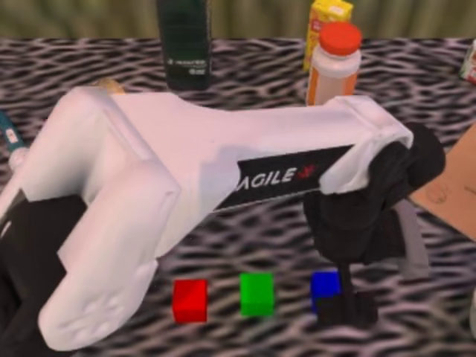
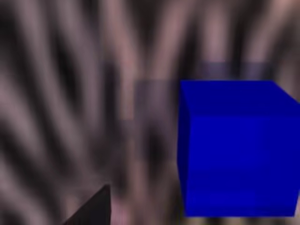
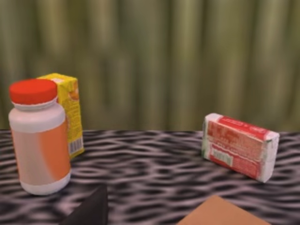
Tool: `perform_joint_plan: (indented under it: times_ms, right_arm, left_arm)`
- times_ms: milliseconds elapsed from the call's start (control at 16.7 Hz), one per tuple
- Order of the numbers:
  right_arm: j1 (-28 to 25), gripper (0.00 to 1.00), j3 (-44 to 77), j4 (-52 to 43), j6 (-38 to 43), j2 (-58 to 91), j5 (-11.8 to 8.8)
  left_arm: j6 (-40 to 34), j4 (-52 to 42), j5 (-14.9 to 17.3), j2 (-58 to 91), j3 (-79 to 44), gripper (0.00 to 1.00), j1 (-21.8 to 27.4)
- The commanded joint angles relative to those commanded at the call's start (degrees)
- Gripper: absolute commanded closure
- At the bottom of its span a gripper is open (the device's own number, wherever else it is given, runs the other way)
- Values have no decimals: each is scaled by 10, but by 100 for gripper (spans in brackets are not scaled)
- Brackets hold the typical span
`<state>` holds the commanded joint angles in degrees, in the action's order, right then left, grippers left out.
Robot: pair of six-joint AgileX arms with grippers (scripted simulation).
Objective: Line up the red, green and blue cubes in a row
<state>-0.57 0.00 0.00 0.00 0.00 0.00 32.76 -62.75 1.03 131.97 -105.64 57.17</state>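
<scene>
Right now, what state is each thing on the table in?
red cube: resting on the table, leftmost of the row.
green cube: resting on the table, middle of the row.
blue cube: on the right end, beside the left gripper.
orange-capped bottle: upright, capped.
yellow carton: upright behind the bottle.
red-and-white packet: lying on its side.

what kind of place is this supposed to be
Most likely a rendered test tabletop, not a real room: a zebra-patterned table, a plain green curtain behind, and stray groceries such as an orange-capped bottle beside toy cubes.
</scene>
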Motion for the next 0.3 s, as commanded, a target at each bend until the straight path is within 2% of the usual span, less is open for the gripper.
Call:
perform_joint_plan:
  times_ms: [300]
  right_arm:
    - [0,0,0,0,0,0,0]
  left_arm:
    - [0,-66,-2,-24,-47,0,-6]
